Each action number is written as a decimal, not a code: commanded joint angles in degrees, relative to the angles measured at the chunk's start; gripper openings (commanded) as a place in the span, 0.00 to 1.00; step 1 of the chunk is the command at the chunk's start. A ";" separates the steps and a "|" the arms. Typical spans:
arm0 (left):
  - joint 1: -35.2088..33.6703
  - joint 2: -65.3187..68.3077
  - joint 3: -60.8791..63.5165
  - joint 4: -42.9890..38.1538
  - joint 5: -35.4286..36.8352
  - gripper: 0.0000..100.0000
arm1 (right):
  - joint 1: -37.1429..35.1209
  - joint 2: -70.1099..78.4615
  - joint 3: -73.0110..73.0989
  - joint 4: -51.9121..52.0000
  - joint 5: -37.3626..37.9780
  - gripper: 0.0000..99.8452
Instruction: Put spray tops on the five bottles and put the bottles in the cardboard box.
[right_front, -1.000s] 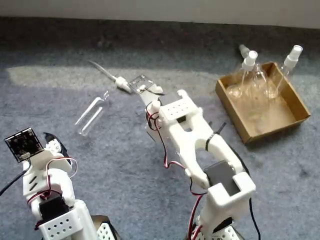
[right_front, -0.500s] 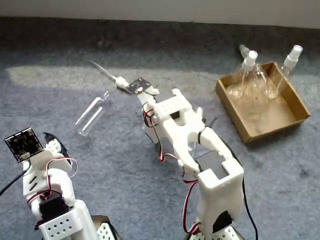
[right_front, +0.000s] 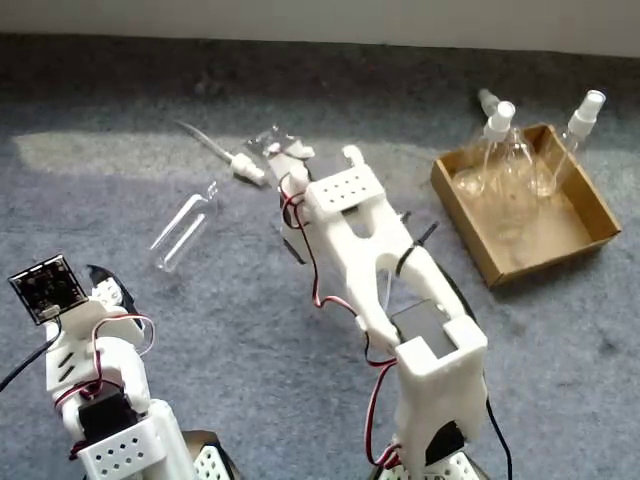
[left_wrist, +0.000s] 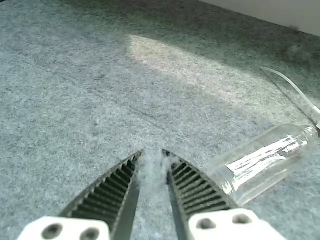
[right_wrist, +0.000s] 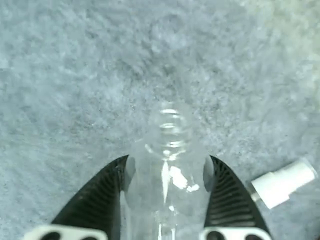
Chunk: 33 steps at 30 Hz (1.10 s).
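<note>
Cardboard box (right_front: 463, 226) holds capped bottles (right_front: 514, 152); right tool (right_wrist: 167, 161) grips uncapped bottle (right_wrist: 168, 182)

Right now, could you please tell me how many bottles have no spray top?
2. One bottle lies on the carpet near the left tool; the second bottle sits clamped in the right tool. Overlapping glass in the cardboard box may hide more.

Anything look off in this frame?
Nothing damaged. One capless bottle lies on its side on the carpet, a spray top loose nearby; the right gripper holds a second bottle, also capless.
</note>
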 joint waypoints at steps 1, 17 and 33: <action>4.53 -0.31 -0.31 -0.88 0.26 0.01 | 2.42 -1.45 -15.52 9.54 0.26 0.09; 12.70 -0.40 2.15 -1.05 0.26 0.01 | 10.15 -23.16 -27.38 16.57 0.35 0.09; 16.31 -0.31 2.24 -0.62 0.35 0.01 | 11.03 -62.81 8.22 13.76 0.26 0.09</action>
